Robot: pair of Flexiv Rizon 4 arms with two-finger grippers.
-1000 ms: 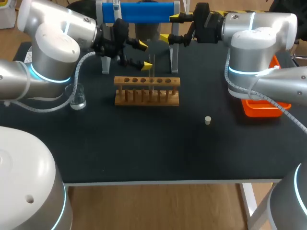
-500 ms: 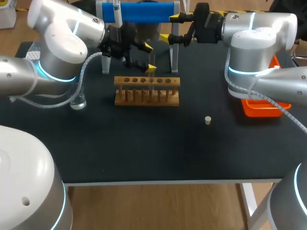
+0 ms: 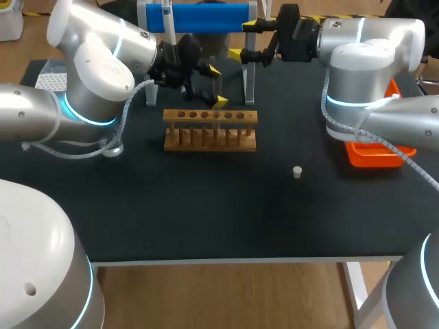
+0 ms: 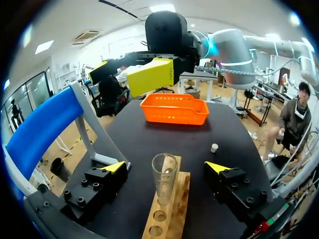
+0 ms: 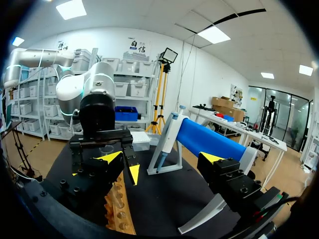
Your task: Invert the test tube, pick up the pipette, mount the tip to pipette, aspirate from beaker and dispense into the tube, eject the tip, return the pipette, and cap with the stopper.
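1. Head view: my left hand [image 3: 216,85] hangs open just above the far side of the light wooden test-tube rack [image 3: 210,129], which stands mid-counter toward the back edge. The clear glass test tube is only faintly visible here. My right hand [image 3: 245,40] is open too, beside the white pipette [image 3: 199,17] on its blue-and-grey stand at the back edge. A small white stopper [image 3: 297,172] lies alone right of the counter's [image 3: 206,219] centre. An orange plastic basket [image 3: 377,154] sits at the right edge, and a clear glass beaker [image 3: 113,145] sits near the left edge, half hidden by my left arm.
2. Left wrist view: the clear glass test tube [image 4: 164,177] stands upside down in the rack [image 4: 167,209], closed end uppermost, between my spread fingers [image 4: 115,167], neither touching it. The stopper [image 4: 214,148] and basket [image 4: 174,109] lie ahead.
3. Right wrist view: my right hand [image 5: 162,158] is wide open and empty, with the white pipette [image 5: 209,142] ahead and the rack [image 5: 117,209] beside it.
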